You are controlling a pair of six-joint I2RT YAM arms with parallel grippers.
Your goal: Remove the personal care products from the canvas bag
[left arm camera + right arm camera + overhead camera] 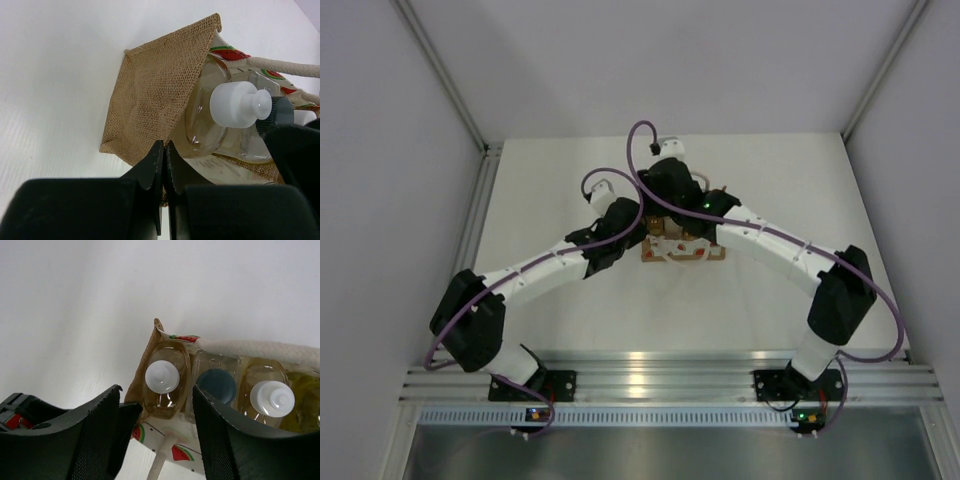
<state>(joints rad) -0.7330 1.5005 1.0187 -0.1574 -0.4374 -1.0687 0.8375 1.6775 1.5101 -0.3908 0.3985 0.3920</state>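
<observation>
The canvas bag (155, 95) stands open on the white table, also in the top view (685, 252). My left gripper (165, 147) is shut on the bag's burlap edge at its near corner. My right gripper (156, 390) is open and hovers over the bag's mouth, its jaws either side of an amber bottle with a white cap (162, 376). Beside that stand a clear bottle with a dark cap (216, 385), a second amber bottle with a white cap (272, 398), and a yellowish bottle (306, 400) whose cap is out of view. All are inside the bag.
A white rope handle (260, 350) runs along the far side of the bag's mouth, and another hangs off the white watermelon-print band (180, 452) on the near side. Both arms meet over the bag in the top view. Grey walls and metal rails (480, 200) border the table.
</observation>
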